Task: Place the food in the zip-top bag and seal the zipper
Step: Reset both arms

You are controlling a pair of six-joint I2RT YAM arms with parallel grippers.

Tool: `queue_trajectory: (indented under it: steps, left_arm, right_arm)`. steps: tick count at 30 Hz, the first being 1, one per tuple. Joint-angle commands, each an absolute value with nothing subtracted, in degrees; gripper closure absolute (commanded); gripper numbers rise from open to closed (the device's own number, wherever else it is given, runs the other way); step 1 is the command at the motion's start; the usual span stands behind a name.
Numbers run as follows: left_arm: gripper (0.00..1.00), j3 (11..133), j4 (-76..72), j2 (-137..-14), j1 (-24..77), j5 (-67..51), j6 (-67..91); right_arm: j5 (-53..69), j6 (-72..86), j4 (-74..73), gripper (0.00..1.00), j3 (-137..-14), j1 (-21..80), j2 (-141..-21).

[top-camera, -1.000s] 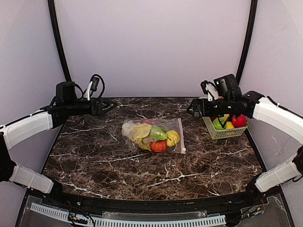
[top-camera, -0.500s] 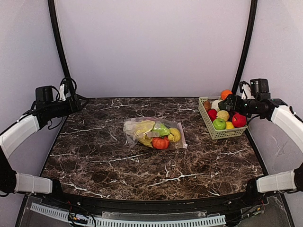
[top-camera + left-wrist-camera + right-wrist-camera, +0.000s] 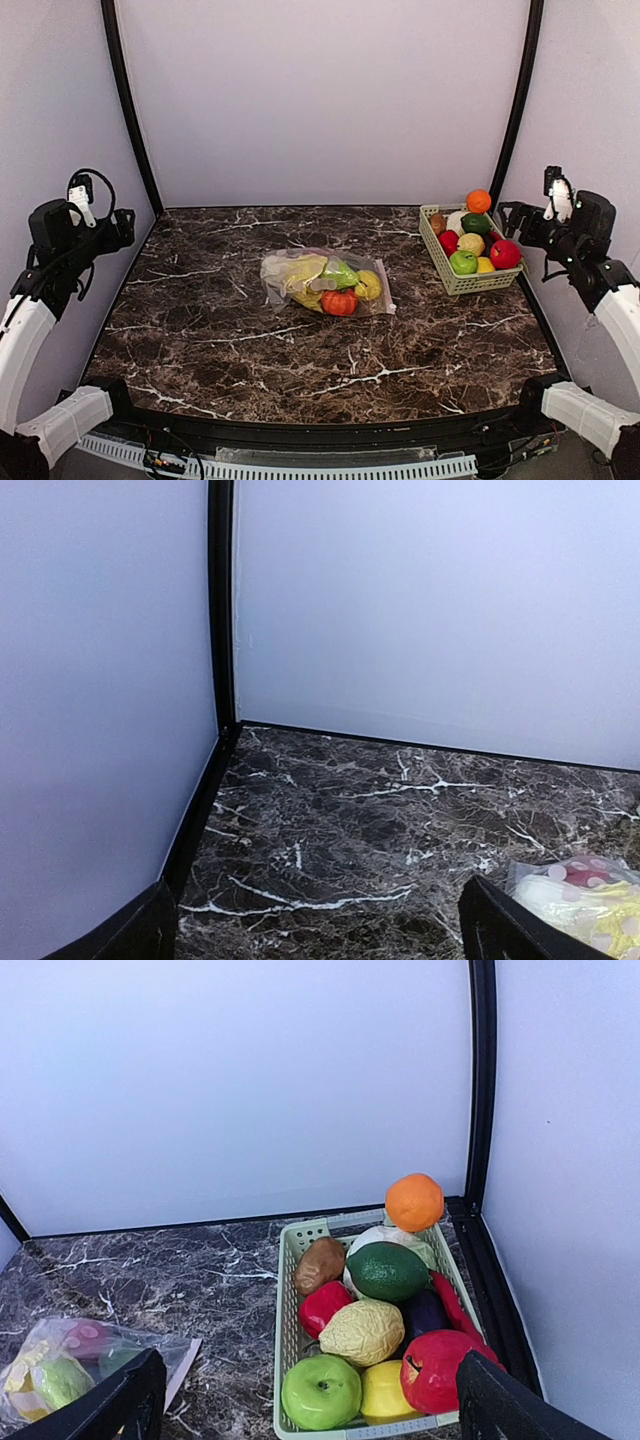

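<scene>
The zip-top bag (image 3: 325, 284) lies flat at the table's middle with the food inside: yellow cabbage (image 3: 297, 271), green pear (image 3: 340, 273), orange-red tomato (image 3: 338, 302) and yellow lemon (image 3: 368, 285). The pink zipper (image 3: 385, 288) runs along its right edge; I cannot tell whether it is sealed. My left gripper (image 3: 118, 228) is open and empty, raised at the far left edge. My right gripper (image 3: 510, 214) is open and empty, raised at the far right beside the basket. The bag's corner shows in the left wrist view (image 3: 585, 898) and in the right wrist view (image 3: 80, 1365).
A pale green mesh basket (image 3: 437, 262) stands at the back right, holding several more fruits and vegetables; it also shows in the right wrist view (image 3: 283, 1340). Black frame posts rise at both back corners. White walls close in the back and sides.
Both arms have pulled back from over the table's back to the far left and far right edges. The bag settled slightly right and then lay still.
</scene>
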State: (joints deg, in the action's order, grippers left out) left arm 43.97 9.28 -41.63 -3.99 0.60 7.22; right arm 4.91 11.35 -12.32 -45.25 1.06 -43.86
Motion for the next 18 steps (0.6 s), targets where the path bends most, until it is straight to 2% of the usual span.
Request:
queue_trajectory:
  steps: [1,7,18]
  left_arm:
    - [0.01,40.4,11.9,-38.3,-4.0,5.2,3.9]
    - [0.01,39.2,13.0,-35.8,-4.0,5.7,2.7]
    - [0.01,40.0,14.5,-36.3,-4.0,8.9,2.1]
  right_arm:
    - [6.1,8.2,-3.5,0.01,-39.5,0.8,-41.2]
    - [4.2,7.3,-0.3,0.01,-34.7,0.8,-36.9]
    - [4.4,7.1,-0.3,0.01,-34.2,0.8,-35.8]
